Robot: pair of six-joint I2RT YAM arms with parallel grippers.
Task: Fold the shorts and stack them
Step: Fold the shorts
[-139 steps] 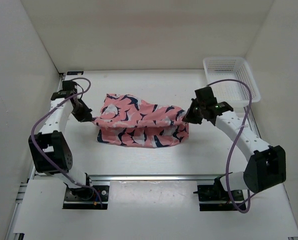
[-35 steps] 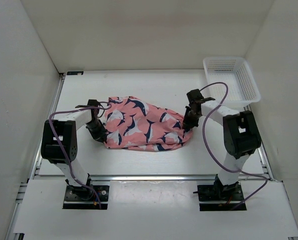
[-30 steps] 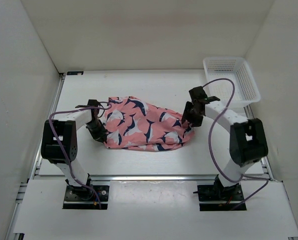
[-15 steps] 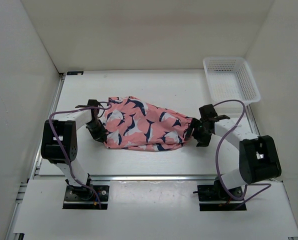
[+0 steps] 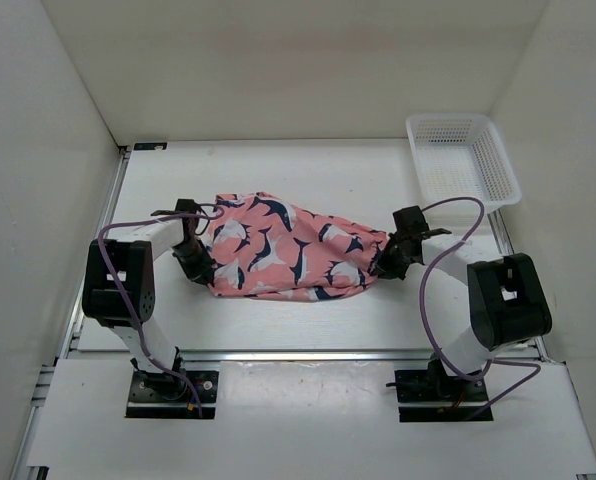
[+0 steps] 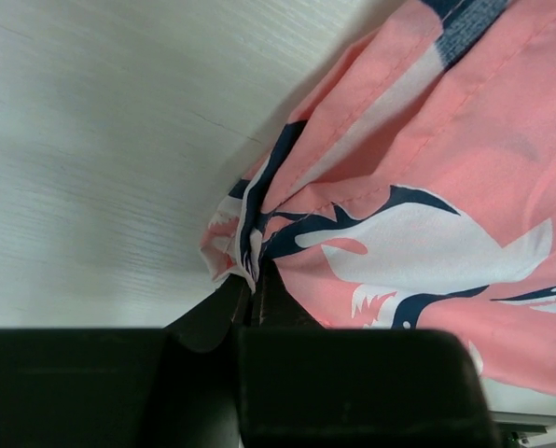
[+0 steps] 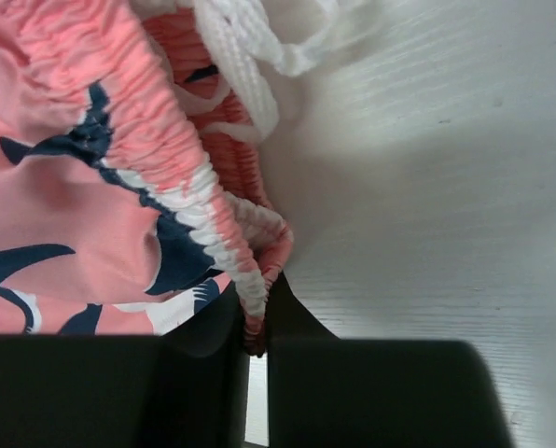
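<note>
The shorts (image 5: 288, 262) lie in a rumpled heap on the table (image 5: 328, 180), about midway across it, between my two hands. My left hand (image 5: 204, 270) is pinched tight on a bunched fold at their left edge, low against the table. My right hand (image 5: 381, 264) is clamped on the gathered elastic waistband (image 7: 166, 168) at the right end, where a white drawstring (image 7: 250, 75) loops out. The basket (image 5: 463, 160) sits in the far right corner, well apart from the shorts.
</note>
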